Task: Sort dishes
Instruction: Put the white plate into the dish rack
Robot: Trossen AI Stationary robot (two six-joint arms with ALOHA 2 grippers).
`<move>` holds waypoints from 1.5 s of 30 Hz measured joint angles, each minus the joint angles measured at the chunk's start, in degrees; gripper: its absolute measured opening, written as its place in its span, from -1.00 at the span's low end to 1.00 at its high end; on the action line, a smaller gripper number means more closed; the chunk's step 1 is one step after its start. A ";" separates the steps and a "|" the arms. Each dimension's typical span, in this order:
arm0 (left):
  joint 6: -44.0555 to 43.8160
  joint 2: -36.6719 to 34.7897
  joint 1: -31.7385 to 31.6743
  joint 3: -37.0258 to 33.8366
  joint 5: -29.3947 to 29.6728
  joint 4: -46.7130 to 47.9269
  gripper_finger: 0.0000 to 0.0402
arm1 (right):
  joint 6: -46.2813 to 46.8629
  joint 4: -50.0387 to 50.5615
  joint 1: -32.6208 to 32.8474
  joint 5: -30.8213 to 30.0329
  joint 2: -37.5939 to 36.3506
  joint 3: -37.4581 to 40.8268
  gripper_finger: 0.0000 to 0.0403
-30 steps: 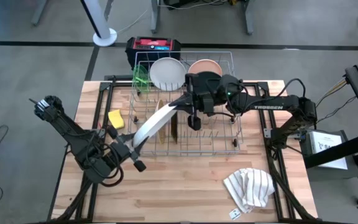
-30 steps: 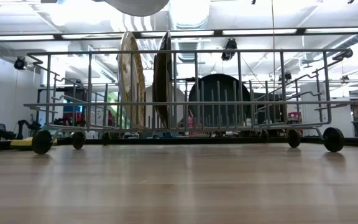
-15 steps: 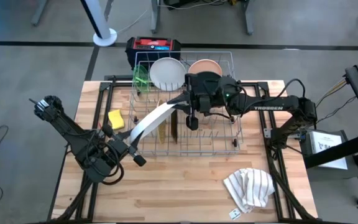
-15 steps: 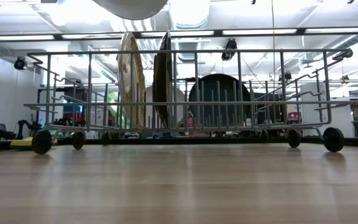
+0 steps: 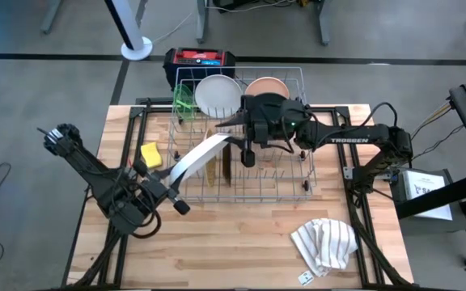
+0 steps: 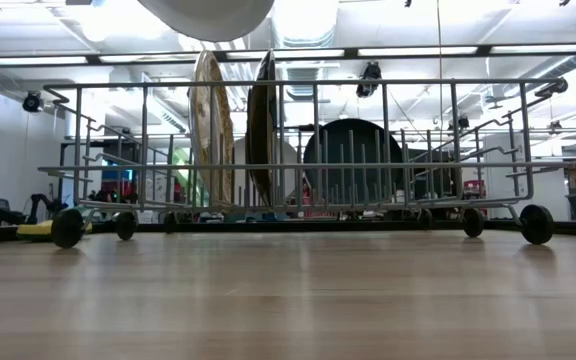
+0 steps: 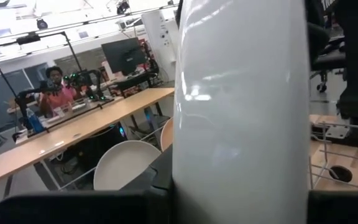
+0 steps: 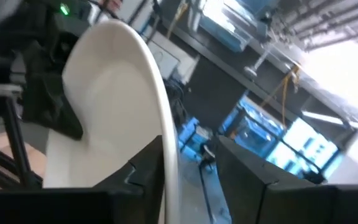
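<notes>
The larger white plate is held on edge above the near-left part of the wire rack; its lowest part shows in the low view. My left gripper is shut on its near end. My right gripper is open at its far end, one finger on each side of the rim. In the rack, a speckled tan plate and a brown plate stand upright in the tines. Lime-green, white, peach and black dishes stand at the far end. My left gripper pinches the plate's rim at its near, lower end between its two fingers, coming up from the table's near left. The plate is lifted clear of the rack, on edge, slanting up toward the far right. My right gripper has one finger close against the plate's hollow face; a gap shows on the other side of the rim. I cannot tell whether it touches.
A yellow sponge lies left of the rack. A striped cloth lies at the near right. A red and black box stands beyond the table's far edge. People sit at desks in the room behind.
My right gripper has moved a little toward the table's left and far edge, closing in on the plate's far rim. The plate, still in my left gripper, has sunk slightly, as more of it shows in the low view.
</notes>
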State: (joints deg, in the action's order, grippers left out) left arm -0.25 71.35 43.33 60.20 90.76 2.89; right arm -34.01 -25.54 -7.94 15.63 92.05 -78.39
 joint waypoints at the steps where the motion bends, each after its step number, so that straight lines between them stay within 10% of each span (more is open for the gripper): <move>1: 0.02 -0.24 0.00 0.00 0.00 0.24 -0.64 | 0.08 0.58 0.00 -0.94 0.00 0.00 -0.34; 45: 1.29 -3.26 -1.56 -0.02 -0.86 2.06 -0.75 | 1.59 5.88 -0.59 -6.70 -0.01 -0.02 0.29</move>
State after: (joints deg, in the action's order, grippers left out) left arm 1.04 68.10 41.77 60.18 89.90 4.95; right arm -32.42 -19.66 -8.54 8.93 92.04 -78.41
